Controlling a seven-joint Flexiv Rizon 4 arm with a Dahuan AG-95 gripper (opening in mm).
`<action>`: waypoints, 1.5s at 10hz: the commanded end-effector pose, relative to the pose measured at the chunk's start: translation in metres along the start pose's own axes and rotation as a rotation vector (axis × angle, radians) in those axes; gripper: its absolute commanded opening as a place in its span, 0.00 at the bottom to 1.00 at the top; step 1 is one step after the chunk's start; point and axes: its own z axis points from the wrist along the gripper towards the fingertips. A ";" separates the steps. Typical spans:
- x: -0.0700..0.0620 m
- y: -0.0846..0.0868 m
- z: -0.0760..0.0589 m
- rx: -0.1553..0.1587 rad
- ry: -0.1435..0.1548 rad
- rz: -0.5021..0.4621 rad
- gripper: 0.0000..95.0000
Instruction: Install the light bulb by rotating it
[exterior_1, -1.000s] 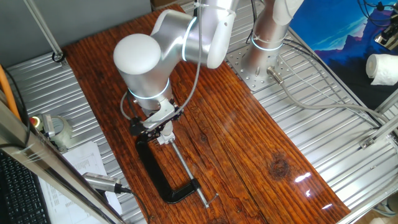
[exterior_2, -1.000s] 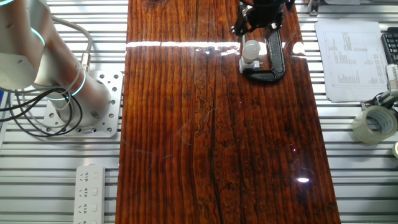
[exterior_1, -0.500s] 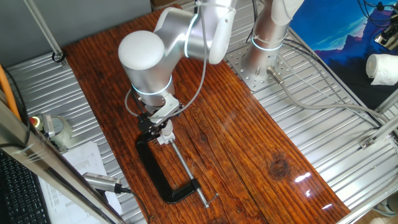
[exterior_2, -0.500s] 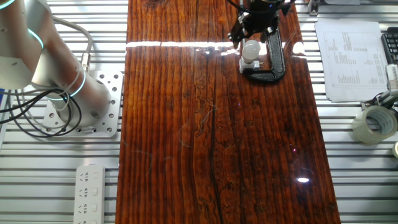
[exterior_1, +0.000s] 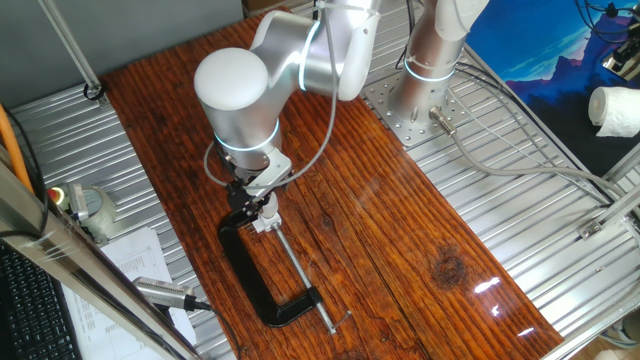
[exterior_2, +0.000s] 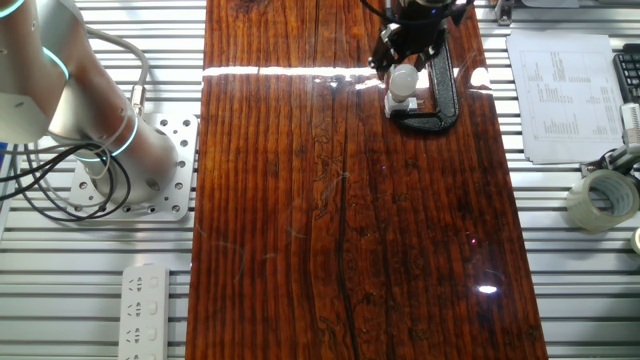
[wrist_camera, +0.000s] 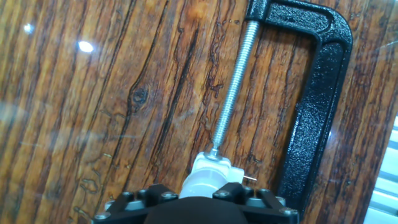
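Note:
The light bulb (exterior_2: 403, 78), small with a pale rounded head, stands upright in a small white socket block (exterior_2: 402, 101). A big black C-clamp (wrist_camera: 318, 106) holds that block on the wooden board, its threaded screw (wrist_camera: 233, 87) pressing against it. My gripper (exterior_1: 255, 206) hangs straight over the bulb, its black fingers close around the bulb's top in both fixed views. In the hand view the pale bulb and socket (wrist_camera: 208, 179) run under the black gripper body at the bottom edge. The fingertips are hidden there, so their hold on the bulb cannot be told.
The board (exterior_2: 330, 220) lies on a slatted metal table. Printed paper (exterior_2: 563, 95), a tape roll (exterior_2: 600, 198) and a metal pen-like tool (exterior_1: 165, 293) lie beside the clamp. The arm's base plate (exterior_1: 410, 110) stands at the board's far side. A power strip (exterior_2: 143, 310) lies apart.
The wrist has turned about its vertical axis over the bulb and shifted slightly along the board. Bulb, socket and clamp stay where they were.

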 end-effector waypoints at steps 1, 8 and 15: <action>0.001 -0.001 0.001 0.001 -0.005 -0.018 0.60; 0.004 -0.004 0.007 0.021 -0.006 -0.051 0.60; 0.004 -0.005 0.006 0.022 -0.003 -0.055 0.60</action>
